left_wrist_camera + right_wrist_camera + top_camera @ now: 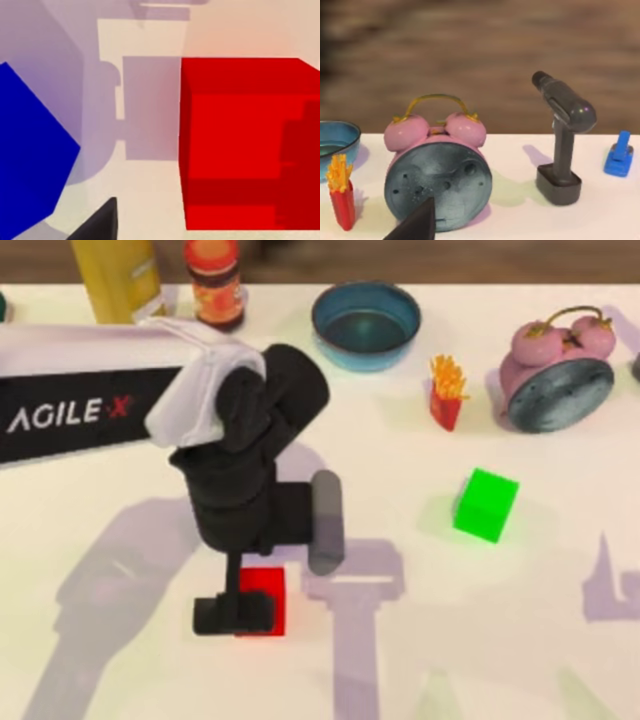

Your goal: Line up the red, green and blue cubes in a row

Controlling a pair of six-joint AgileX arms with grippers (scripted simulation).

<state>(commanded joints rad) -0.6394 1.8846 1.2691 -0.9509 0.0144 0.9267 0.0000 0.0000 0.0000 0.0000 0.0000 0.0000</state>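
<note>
**Left gripper poised at the red cube**

While the left gripper (245,612) hangs low over the red cube (263,601), toward the table's near edge left of centre, I cannot tell whether its fingers are spread or pinching; the blue cube (30,155) lies near the red in the left wrist view; the green cube (486,504) sits well apart to the right. Each cube looks rigid, light and matte, so unlikely to slip; two opposite flat faces are the place to grip. My right arm is not seen from above; its wrist view faces a pink alarm clock (438,172).

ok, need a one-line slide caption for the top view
Left arm's tool lowered over the red cube near the table's front, green cube waiting to the right, blue bowl behind.
</note>
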